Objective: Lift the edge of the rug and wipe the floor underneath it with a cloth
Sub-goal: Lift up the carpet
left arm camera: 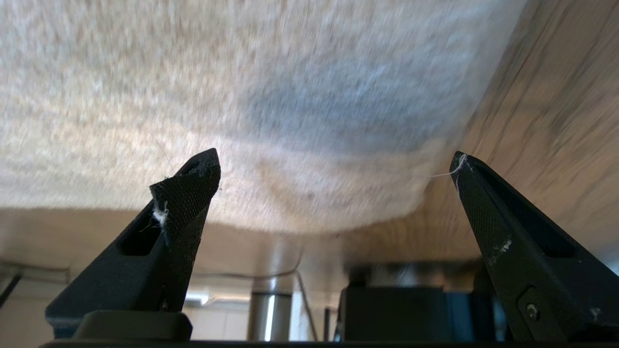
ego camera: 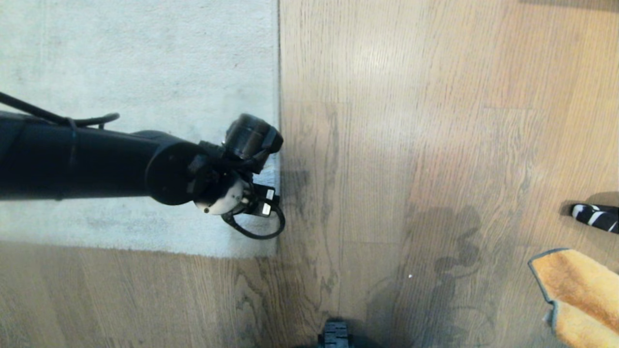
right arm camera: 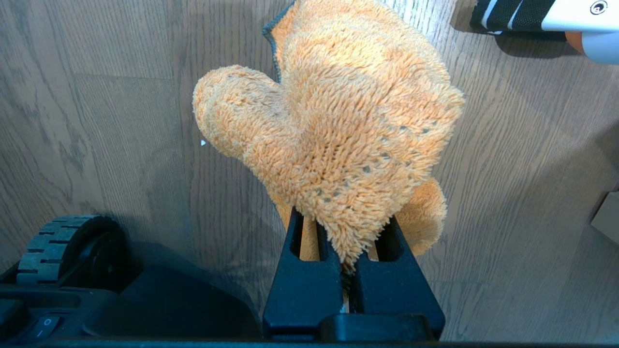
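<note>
The rug (ego camera: 135, 63) is pale grey, the floor (ego camera: 435, 121) is brown wood with dark streaks, the fluffy cloth (right arm camera: 338, 125) is orange with a dark border, and both claws look black.

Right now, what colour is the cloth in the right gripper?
Orange-yellow and fluffy, with a thin dark stitched border; the cloth shows best in the right wrist view, pinched by the right gripper.

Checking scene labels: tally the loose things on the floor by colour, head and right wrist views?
Grey-beige: 1, the rug
Orange-yellow: 1, the cloth, pinched in the right gripper
Black-and-white striped: 1, unidentified item at the frame edge
Total: 3
</note>
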